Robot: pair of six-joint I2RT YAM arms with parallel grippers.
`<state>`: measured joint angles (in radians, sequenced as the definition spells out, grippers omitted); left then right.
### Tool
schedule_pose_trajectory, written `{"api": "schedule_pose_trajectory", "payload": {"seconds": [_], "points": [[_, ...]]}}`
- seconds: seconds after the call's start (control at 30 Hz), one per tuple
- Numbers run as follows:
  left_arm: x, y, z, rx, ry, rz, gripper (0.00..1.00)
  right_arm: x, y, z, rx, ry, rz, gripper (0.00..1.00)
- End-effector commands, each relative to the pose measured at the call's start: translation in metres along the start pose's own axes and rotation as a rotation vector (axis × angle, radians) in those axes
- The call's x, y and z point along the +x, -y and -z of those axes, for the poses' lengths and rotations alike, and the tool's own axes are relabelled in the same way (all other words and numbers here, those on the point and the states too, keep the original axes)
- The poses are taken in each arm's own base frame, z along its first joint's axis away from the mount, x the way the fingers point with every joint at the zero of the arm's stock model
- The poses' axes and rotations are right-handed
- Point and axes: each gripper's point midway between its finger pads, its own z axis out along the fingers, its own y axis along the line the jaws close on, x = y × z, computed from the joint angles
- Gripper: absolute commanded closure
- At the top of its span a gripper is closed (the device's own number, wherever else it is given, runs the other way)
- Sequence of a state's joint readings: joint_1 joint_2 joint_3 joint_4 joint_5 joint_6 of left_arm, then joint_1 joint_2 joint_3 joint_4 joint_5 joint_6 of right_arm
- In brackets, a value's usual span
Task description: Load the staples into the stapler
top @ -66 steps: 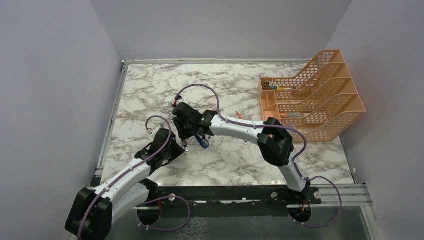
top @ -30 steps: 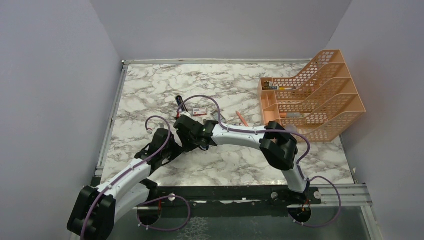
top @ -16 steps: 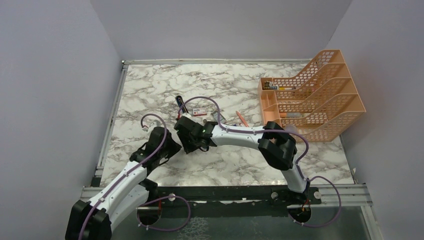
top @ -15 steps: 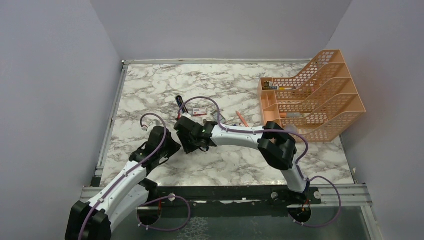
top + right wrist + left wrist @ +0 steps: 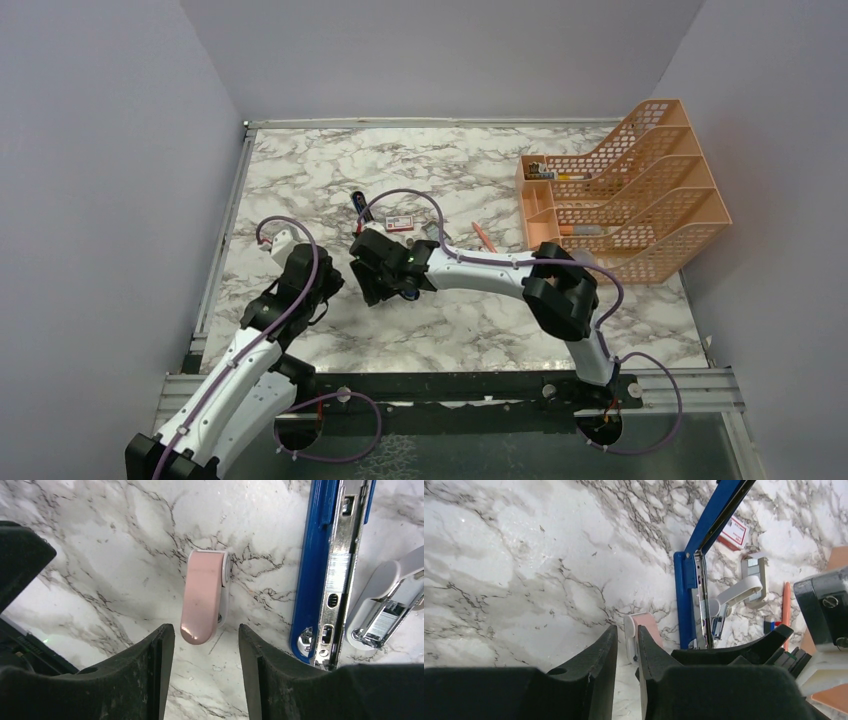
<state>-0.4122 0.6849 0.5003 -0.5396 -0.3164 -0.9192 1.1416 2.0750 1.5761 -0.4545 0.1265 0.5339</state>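
The blue stapler lies open on the marble, its silver channel facing up with a ribbed grey strip in it. Its lid rises at an angle in the left wrist view; only the lid's far end shows from above. The red-and-white staple box lies beyond it, with a grey tray beside it. My right gripper is open and empty over the near end of a small pink-and-white hinged tool. My left gripper is empty, its jaws a narrow gap apart, left of the stapler.
A small white stapler-like tool lies right of the blue stapler. An orange pen lies further right. An orange mesh file rack stands at the back right. Both grippers are close together.
My left arm has drawn back to the left, away from the stapler. My right gripper came nearer earlier, uncovering the staple box, and has hardly moved since.
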Motion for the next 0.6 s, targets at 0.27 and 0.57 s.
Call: {"api": "schedule_pose_trajectory", "payload": {"seconds": [0.27, 0.57], "points": [[-0.018, -0.009, 0.006, -0.060, 0.067, -0.028, 0.76, -0.020, -0.003, 0.011, 0.018, 0.054, -0.025, 0.63], [-0.010, -0.010, 0.003, -0.058, 0.040, -0.026, 0.75, 0.019, 0.015, -0.014, 0.103, -0.097, -0.006, 0.71]]}}
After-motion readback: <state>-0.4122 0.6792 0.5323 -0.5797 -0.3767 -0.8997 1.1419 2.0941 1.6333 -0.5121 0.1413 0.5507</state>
